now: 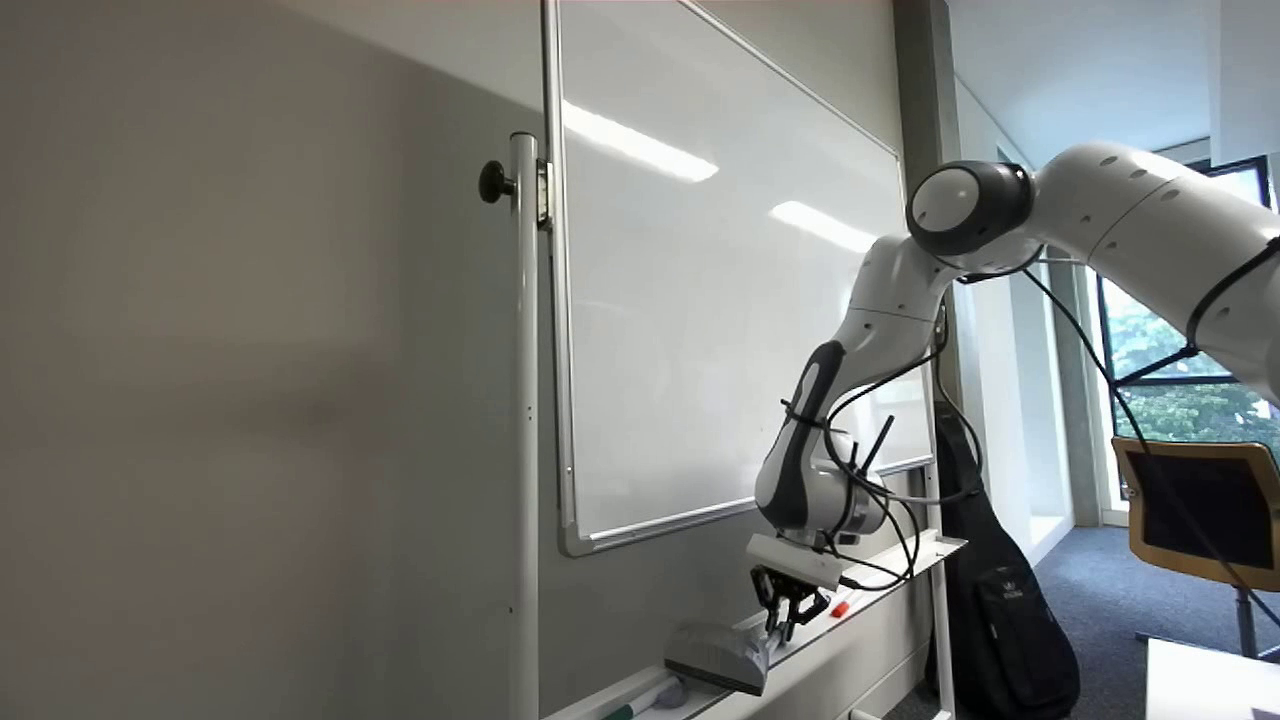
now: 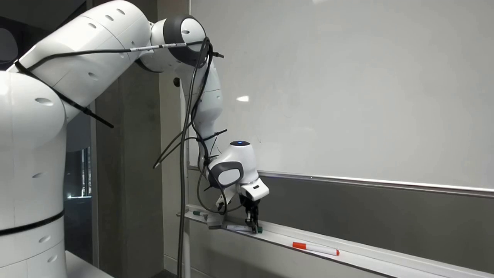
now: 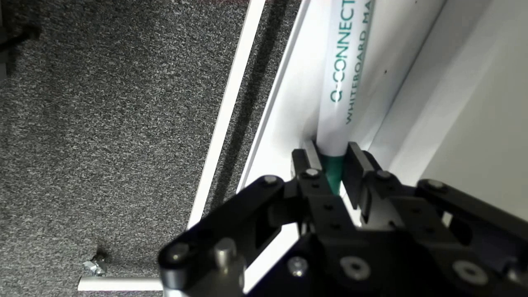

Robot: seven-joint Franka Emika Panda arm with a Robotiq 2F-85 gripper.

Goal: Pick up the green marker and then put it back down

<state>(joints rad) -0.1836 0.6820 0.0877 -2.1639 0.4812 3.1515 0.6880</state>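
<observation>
The green marker [image 3: 338, 82] has a white barrel with green lettering and a green end, which shows between the pads in the wrist view. My gripper [image 3: 333, 153] is shut on it near that end, with one finger on each side. In an exterior view the green marker [image 2: 236, 228] lies lengthwise along the whiteboard's tray [image 2: 276, 234], its green tip poking out past my gripper [image 2: 254, 227]. Whether it touches the tray floor or sits slightly above, I cannot tell. In an exterior view my gripper [image 1: 782, 628] points down at the tray, behind a grey eraser.
The grey eraser [image 1: 715, 655] rests on the tray close to the gripper. Beyond it lies another green-capped marker [image 2: 200, 213]. A red-capped marker [image 2: 315, 248] lies along the tray on the opposite side. The whiteboard [image 2: 347, 96] rises behind the tray, and cables hang from the arm.
</observation>
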